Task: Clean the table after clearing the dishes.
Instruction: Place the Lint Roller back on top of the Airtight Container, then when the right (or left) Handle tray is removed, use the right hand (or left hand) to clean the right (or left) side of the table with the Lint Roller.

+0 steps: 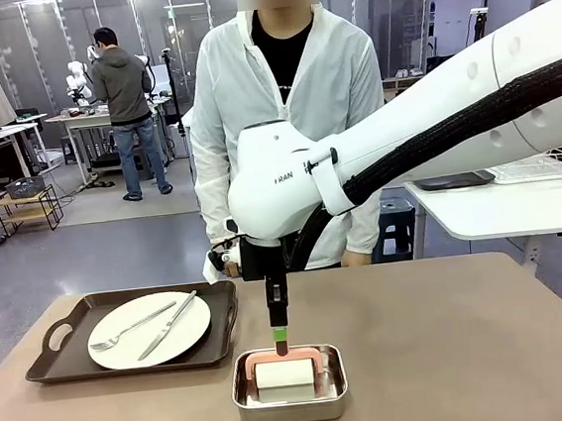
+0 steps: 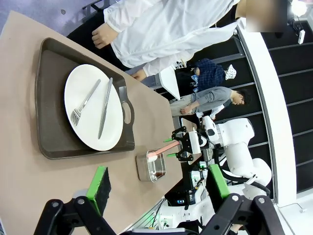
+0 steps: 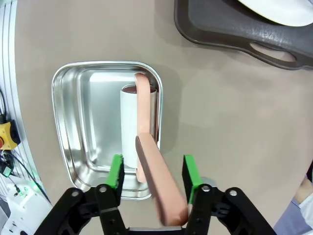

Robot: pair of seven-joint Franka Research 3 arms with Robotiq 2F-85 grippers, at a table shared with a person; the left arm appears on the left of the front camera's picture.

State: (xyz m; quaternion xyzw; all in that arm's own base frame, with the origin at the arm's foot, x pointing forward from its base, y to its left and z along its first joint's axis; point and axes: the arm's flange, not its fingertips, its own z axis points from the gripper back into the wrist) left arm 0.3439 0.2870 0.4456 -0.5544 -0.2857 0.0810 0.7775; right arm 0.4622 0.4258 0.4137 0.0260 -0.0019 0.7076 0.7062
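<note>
On the tan table (image 1: pixel 474 351) a dark brown tray (image 1: pixel 62 366) at the left holds the dishes: a white plate (image 1: pixel 148 330) with a fork (image 1: pixel 123 332) and a knife (image 1: pixel 167 324). A lint roller (image 1: pixel 287 377) with a white roll (image 3: pixel 129 122) and a salmon handle (image 3: pixel 146 147) lies in a small steel pan (image 1: pixel 243 405). My right gripper (image 1: pixel 280 335) hangs straight over it. It stands open, the handle rising between its green pads (image 3: pixel 116 171) with a gap on the left side. My left gripper (image 2: pixel 157 183) is open and holds nothing, high above the table.
A person in a white jacket (image 1: pixel 279 81) stands at the far edge, behind my right arm (image 1: pixel 405 149). A white side table with a wire rack (image 1: pixel 546 165) is at the back right. Bare tabletop lies right of the pan.
</note>
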